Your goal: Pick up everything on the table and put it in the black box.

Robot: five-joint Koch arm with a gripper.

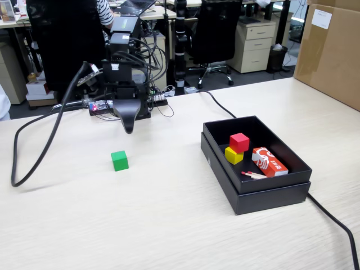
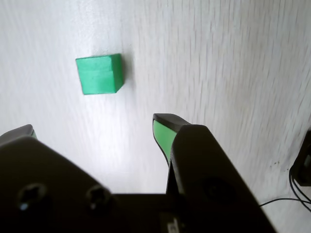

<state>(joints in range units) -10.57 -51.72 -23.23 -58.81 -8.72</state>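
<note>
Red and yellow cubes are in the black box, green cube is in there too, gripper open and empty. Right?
Not quite. The green cube is not in the black box; the fixed view shows it on the table, in front of the gripper. The red cube and yellow cube are in the box, and the gripper is open and empty.

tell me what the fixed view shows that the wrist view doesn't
Only the fixed view shows the shallow matte black cardboard box, holding a small red cube stacked on a small yellow cube, a red-and-white matchbox and loose matchsticks; also the big brown carton and the office behind.

Only the wrist view shows the green-lined fingers spread apart, with nothing between them.

Both show the small green cube alone on the pale wood-grain table, and the gripper short of it.
</note>
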